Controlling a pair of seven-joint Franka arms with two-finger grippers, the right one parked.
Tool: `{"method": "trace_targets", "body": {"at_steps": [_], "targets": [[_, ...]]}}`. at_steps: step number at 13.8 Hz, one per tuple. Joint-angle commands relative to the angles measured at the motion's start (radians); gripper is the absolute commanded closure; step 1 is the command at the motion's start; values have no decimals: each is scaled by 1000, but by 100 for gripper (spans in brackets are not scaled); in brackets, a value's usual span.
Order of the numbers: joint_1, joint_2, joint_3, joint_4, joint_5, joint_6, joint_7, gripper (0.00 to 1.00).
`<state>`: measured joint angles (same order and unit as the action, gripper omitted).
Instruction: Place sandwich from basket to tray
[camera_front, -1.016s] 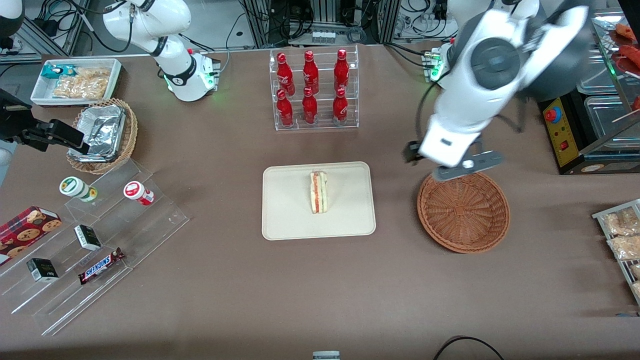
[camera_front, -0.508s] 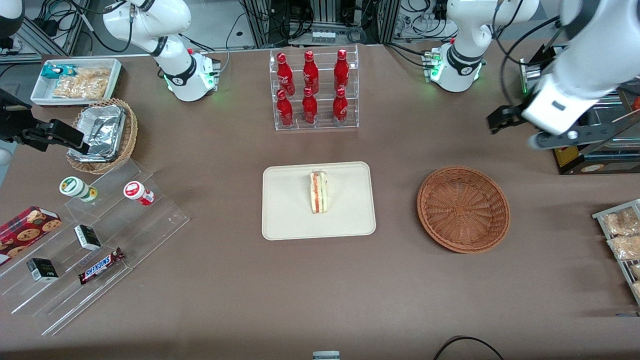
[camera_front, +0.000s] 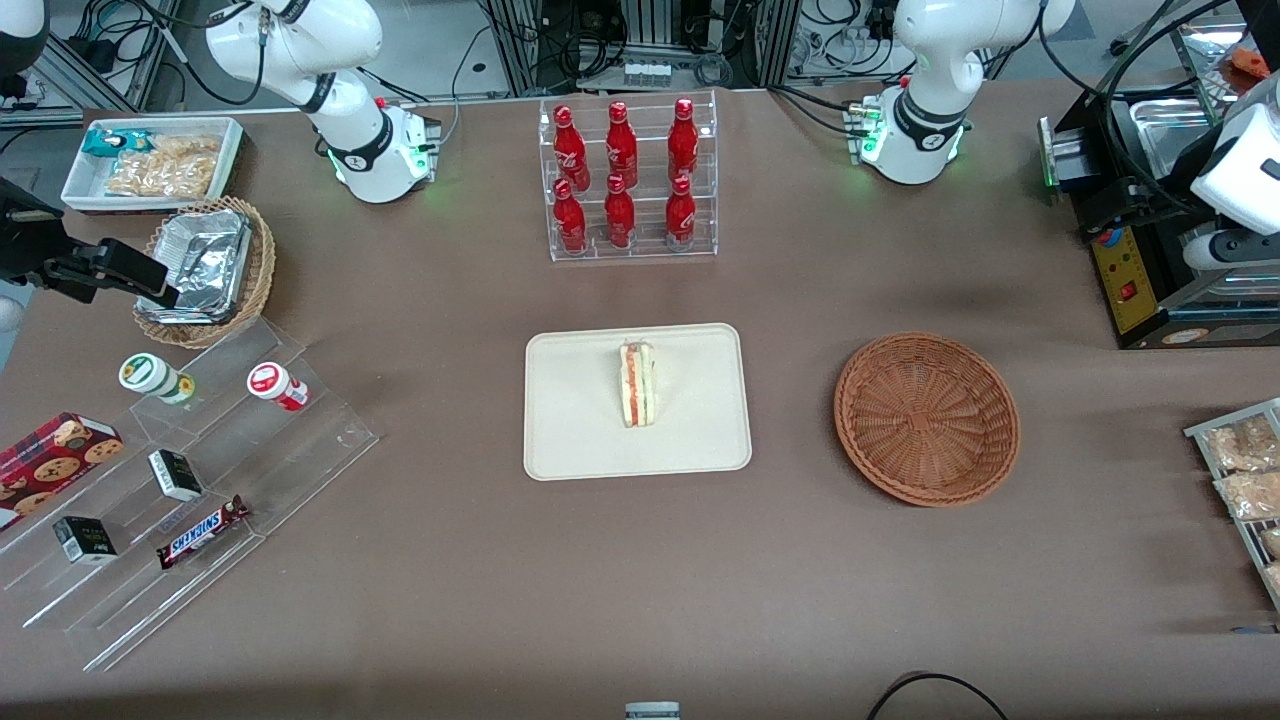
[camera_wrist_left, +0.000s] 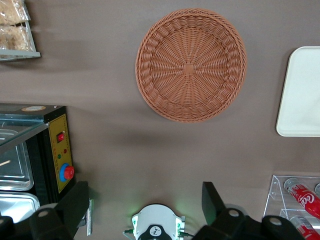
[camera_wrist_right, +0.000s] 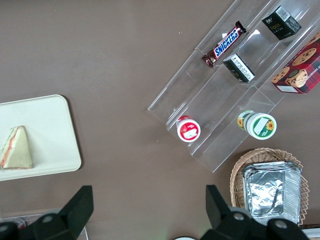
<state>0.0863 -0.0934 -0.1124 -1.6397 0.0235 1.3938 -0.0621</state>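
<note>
**Sandwich on tray; gripper withdrawn to the counter's working-arm end**

I find the sandwich (camera_front: 637, 384) standing on edge on the tray (camera_front: 575, 420), its red and green filling facing up. In the right wrist view more than half of the tray appears, the sandwich cut by the frame edge. The basket (camera_front: 927, 417) sits beside the tray, toward the working arm's end, holding nothing. My gripper (camera_wrist_left: 145, 202) hangs high above the bare counter (camera_front: 640, 570), its two fingers (camera_wrist_left: 76, 204) spread wide apart and gripping nothing. In the front view it is cropped at the frame edge, over the black toaster oven (camera_front: 1140, 290). The sandwich lies well apart from it, with the basket between.
</note>
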Motion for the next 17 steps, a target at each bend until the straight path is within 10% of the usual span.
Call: {"method": "trace_targets", "body": {"at_steps": [1,17], "targets": [[6,15,-13,44,10,-4,10,0],[7,106,-39,163,6,30,-10,0]]}}
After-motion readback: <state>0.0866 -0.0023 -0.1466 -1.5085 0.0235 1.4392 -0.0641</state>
